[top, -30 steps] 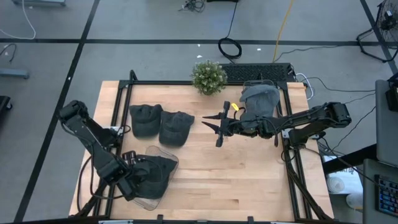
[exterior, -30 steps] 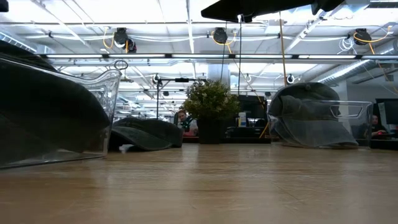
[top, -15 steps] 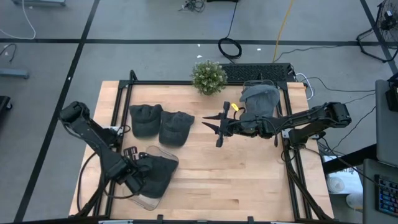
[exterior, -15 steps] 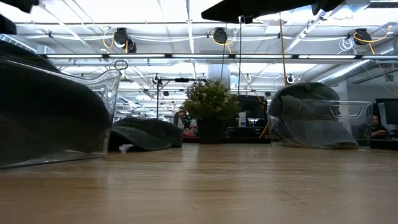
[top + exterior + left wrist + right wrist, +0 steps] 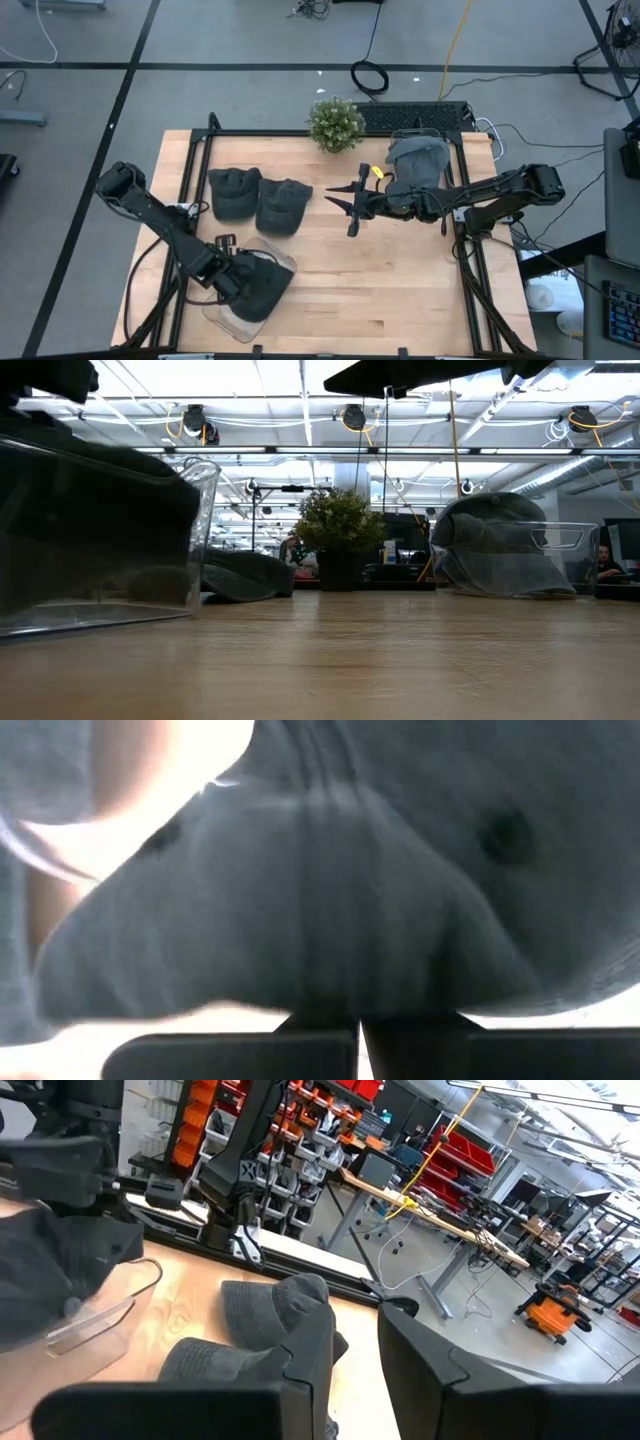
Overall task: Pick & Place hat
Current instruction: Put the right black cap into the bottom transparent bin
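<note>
A wooden bench (image 5: 380,280) is seen. On its near left part a dark hat (image 5: 262,280) is pressed by the left hand (image 5: 232,277) inside a clear tub (image 5: 222,316). The right hand (image 5: 340,203), fingers spread, is held mid-bench.

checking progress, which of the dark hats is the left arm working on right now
The hat in the clear bin at the table's front left, with the left gripper on it. Two other hats lie loose mid-table; one sits in the far-right bin.
</note>
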`<control>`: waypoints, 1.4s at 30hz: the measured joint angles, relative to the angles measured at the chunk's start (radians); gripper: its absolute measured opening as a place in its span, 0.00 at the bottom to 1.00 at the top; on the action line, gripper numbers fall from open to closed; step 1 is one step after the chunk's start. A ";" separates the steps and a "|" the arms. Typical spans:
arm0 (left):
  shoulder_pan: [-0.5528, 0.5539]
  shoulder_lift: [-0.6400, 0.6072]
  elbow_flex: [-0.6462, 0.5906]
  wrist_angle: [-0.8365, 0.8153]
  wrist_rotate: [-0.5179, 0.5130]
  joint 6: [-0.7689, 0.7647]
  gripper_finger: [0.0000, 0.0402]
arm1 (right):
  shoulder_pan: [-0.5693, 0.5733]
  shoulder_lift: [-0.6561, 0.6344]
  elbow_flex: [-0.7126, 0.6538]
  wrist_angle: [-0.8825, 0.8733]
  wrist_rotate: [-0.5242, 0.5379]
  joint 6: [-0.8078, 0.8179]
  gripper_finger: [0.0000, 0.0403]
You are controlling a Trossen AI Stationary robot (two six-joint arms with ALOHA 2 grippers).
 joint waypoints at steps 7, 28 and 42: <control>0.014 0.002 -0.064 0.040 0.043 -0.066 0.01 | 0.000 0.000 0.000 -0.009 0.000 0.000 0.19; 0.007 -0.026 -0.015 -0.047 0.150 -0.490 0.01 | 0.000 0.000 0.000 -0.016 0.000 0.000 0.19; 0.006 -0.052 0.288 -0.392 -0.065 -0.314 0.00 | 0.000 0.000 0.000 -0.023 -0.001 0.000 0.19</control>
